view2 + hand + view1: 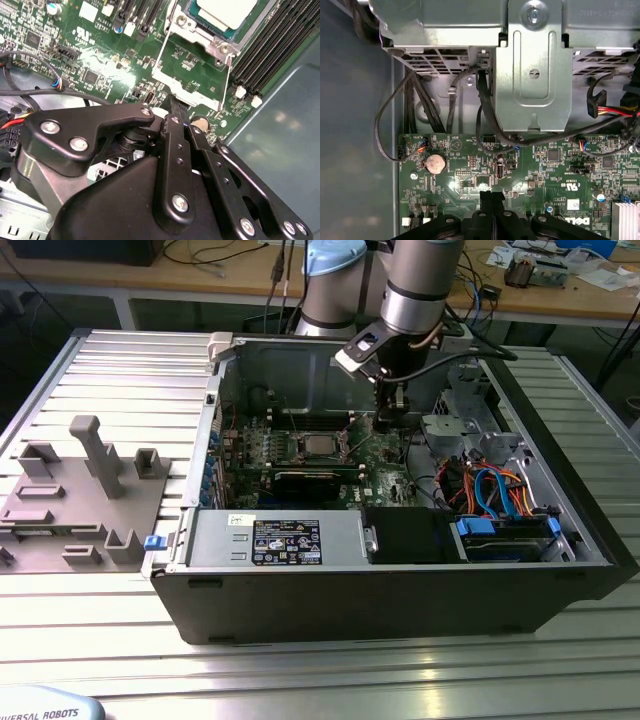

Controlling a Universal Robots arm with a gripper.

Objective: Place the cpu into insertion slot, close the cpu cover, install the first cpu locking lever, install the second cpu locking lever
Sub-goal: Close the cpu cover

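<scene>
The cpu [225, 10], a small square with a dull silver top, lies in the insertion slot [210, 39] on the green motherboard [380, 455]; in the exterior view the cpu [320, 446] sits mid-board. The cpu cover [187, 86], a thin silvery frame with a window, stands swung open off the slot. My gripper [174, 106] is shut with nothing between its fingers, and its tip is close to the cover's free edge; contact cannot be told. In the first wrist view the gripper [491, 196] hangs over the board, and in the exterior view the gripper [392, 405] hangs to the right of the slot.
Long black memory slots [270, 50] run beside the socket. A metal drive cage [532, 65] and black cables [410, 115] crowd the board's edge. Blue and orange cables [490, 485] fill the case's right side. A grey fixture [80, 490] stands outside on the exterior view's left.
</scene>
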